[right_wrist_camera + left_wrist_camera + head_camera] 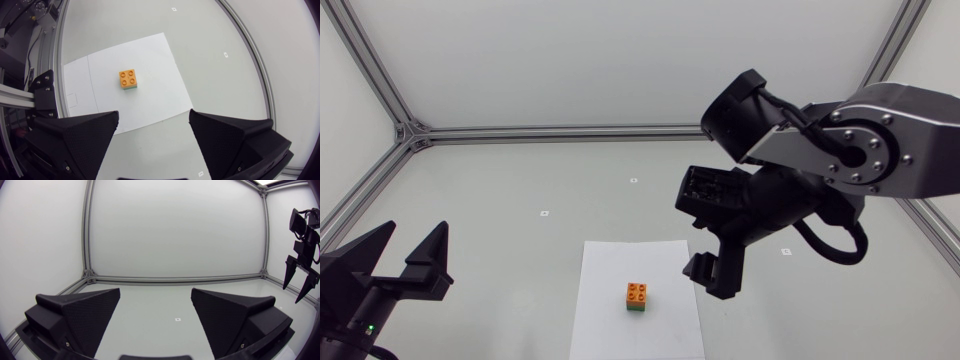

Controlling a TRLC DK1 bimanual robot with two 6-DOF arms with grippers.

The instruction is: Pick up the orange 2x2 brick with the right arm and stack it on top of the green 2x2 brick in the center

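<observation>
Over at nine o'clock from the bricks in the head view, our left gripper (417,240) is held well above the table. Its two broad, wedge-shaped fingers are matte black with a fine pebbled grain, and they stand wide apart with nothing between them.

Moving rightward, one flat white sheet of paper (610,320) lies on the smooth pale grey tabletop. Three tiny square markers (544,213) dot the surface around it, at roughly ten, twelve and two o'clock from the sheet. On the paper stand two glossy plastic bricks, one on the other. The orange 2x2 brick (638,292) sits squarely on top of the green 2x2 brick (637,309), and of the green one we see only a thin band below. The orange top shows four round studs.

At three o'clock from the stack hangs our right gripper (713,278), raised clear above the table on a silver-grey link with black joints. Its wrist view looks down on the orange brick ahead of the fingers. The two black wedges are spread open, holding nothing and touching neither brick.
</observation>
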